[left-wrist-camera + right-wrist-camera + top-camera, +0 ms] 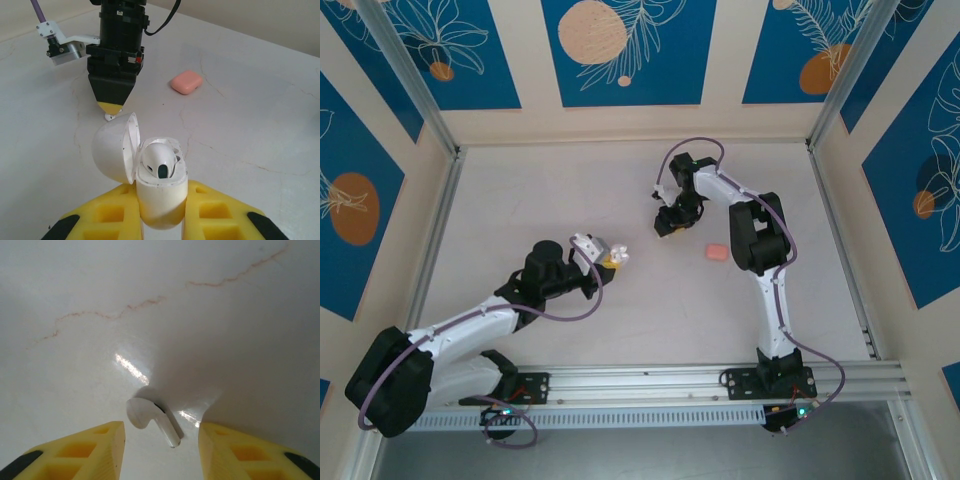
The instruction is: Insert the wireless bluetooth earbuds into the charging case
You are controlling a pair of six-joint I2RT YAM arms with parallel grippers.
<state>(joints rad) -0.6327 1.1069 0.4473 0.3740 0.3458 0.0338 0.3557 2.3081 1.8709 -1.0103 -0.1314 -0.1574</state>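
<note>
My left gripper (161, 212) is shut on a white charging case (161, 197), held upright above the table with its lid (112, 155) swung open to the left. One white earbud (159, 161) sits in the case. A second white earbud (152, 420) lies on the table between the yellow fingers (87, 452) of my right gripper (161, 445), which is open and touches nothing. In the left wrist view the right gripper (111, 102) points straight down over that earbud (109, 117). From above, the left gripper (612, 260) is mid-table and the right gripper (667, 226) is just beyond it.
A closed salmon-pink case (716, 253) lies on the table right of both grippers, also seen as the pink case (186, 82) in the left wrist view. The pale tabletop (550, 200) has fine cracks. Walls ring the table on three sides.
</note>
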